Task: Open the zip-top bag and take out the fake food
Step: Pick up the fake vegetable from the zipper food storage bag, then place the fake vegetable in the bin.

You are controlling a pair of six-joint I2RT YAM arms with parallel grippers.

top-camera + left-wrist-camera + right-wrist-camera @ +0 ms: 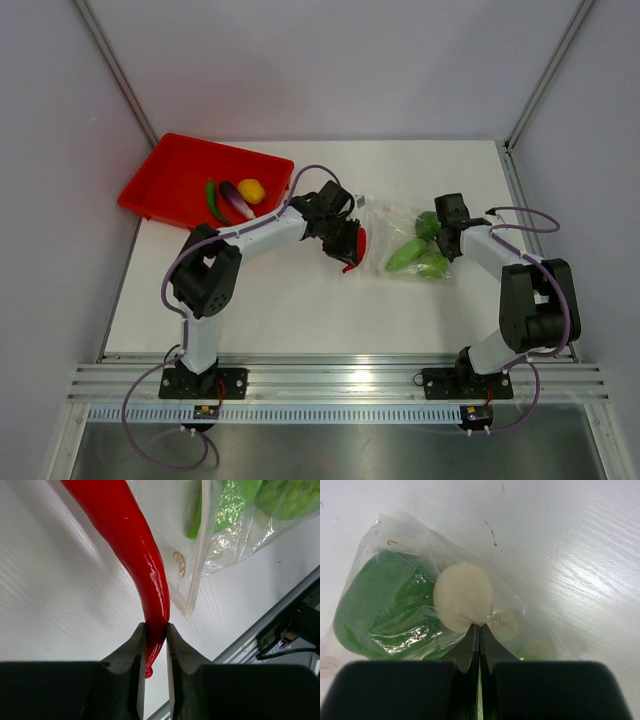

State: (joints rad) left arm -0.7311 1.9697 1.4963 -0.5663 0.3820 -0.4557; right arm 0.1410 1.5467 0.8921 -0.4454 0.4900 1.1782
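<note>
Near the table [300,310] middle | left pincer [155,627] pinching a red pepper [135,545] by its tip, beside the bag [385,222] mouth; right pincer [479,630] pressed together on the bag's plastic | bag between them, green pieces [405,255] inside | far left: tray [165,165] holding green pepper [213,200], eggplant [236,200], yellow ball [251,189]

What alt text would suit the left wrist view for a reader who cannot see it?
The left gripper pinches the narrow tip of a long, glossy red toy chili that curves away toward the top of the frame. Beside it, the clear zip-top bag rests on the white table with green toy pieces inside.
</note>
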